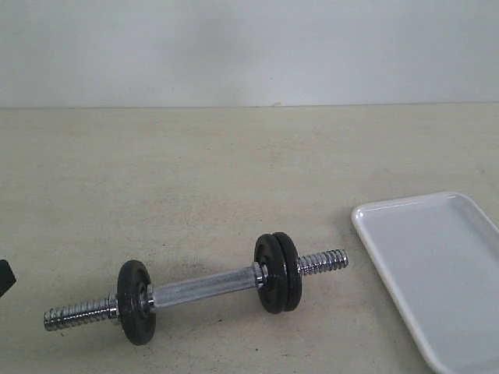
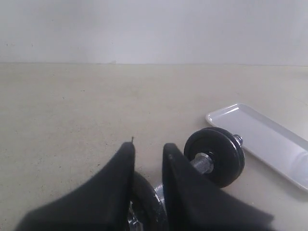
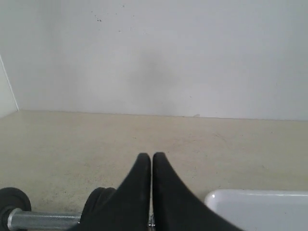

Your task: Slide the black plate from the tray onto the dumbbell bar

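The dumbbell bar [image 1: 203, 286] lies on the table with one black disc [image 1: 136, 302] near its left end and two discs [image 1: 277, 273] side by side near its right end. I cannot tell which one is the black plate. The white tray [image 1: 437, 257] at the right holds nothing. In the left wrist view my left gripper [image 2: 148, 150] is open, and the left disc [image 2: 149, 202] shows low in the gap between its fingers, with the paired discs [image 2: 215, 155] beyond. My right gripper [image 3: 152, 158] is shut on nothing, out of the exterior view, its fingers pointing between the paired discs [image 3: 98, 199] and the tray [image 3: 260, 209].
A black piece of the left arm [image 1: 4, 279] shows at the exterior view's left edge. The beige table runs back to a pale wall. The tray reaches the table's right front corner.
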Motion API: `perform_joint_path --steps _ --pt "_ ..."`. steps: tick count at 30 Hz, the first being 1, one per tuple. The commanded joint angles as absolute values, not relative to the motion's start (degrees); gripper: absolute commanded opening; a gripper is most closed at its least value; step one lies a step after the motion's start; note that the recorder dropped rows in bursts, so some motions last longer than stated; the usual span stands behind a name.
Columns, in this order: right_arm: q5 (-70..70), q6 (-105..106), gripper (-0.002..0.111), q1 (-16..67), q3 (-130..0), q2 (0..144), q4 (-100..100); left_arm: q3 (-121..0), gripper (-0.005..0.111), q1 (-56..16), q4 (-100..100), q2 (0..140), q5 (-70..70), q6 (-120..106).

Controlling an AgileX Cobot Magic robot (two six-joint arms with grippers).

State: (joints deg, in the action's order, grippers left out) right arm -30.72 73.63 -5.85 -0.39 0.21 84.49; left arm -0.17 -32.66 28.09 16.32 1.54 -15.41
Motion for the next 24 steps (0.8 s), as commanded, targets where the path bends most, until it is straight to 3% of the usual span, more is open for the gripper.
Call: perform_joint_path --steps 1,24 --pt "-29.77 69.93 0.0 -6.16 0.0 0.0 84.85 0.0 0.02 -32.52 28.09 16.12 2.8 -15.87" --pt "-28.54 69.81 0.0 -6.16 0.0 0.0 84.72 0.0 0.02 -32.52 27.98 16.12 3.31 -17.84"
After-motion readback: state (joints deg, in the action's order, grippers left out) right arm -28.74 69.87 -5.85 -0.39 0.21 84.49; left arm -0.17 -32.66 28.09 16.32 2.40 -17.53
